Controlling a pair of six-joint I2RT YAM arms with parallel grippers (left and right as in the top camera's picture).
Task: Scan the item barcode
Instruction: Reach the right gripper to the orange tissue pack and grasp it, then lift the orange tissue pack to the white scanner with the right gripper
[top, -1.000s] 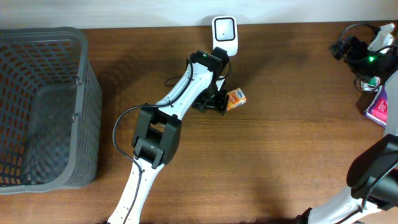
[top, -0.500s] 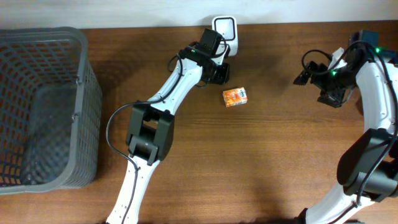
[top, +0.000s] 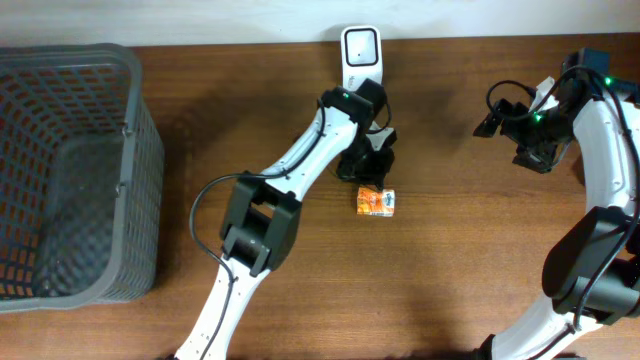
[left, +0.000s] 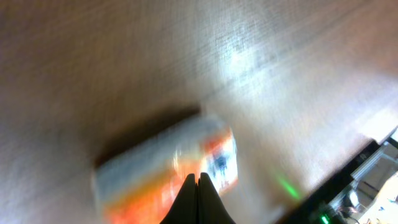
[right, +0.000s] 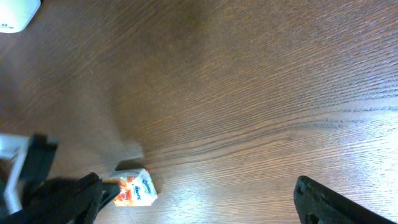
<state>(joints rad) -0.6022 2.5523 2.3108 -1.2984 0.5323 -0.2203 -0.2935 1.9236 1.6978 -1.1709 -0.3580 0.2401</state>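
From overhead, a small orange-and-white carton (top: 377, 201) is seen lying flat on the wooden table (top: 460, 260), in front of the white scanner (top: 360, 55) that stands at the far edge. The left end effector (top: 368, 172) is positioned between the scanner and the carton, just beside the carton's far side. Whether the two touch cannot be told from this view. The right end effector (top: 497, 117) is held well apart from both, over the right part of the table. A grey mesh basket (top: 148, 180) is set at the left edge.

In the left wrist view, which is heavily blurred, the left end effector (left: 199, 186) is shown with its two dark fingers pressed fully together and nothing gripped between them. The carton (left: 168, 174) is seen beyond the tips, lying on the table; contact cannot be judged.

In the right wrist view, the right end effector (right: 199, 186) is spread wide and nothing is held in it. The carton (right: 132, 187) is seen on the table at lower left, and a corner of the scanner (right: 15, 14) is caught at upper left. The carton's print is too small to be read.
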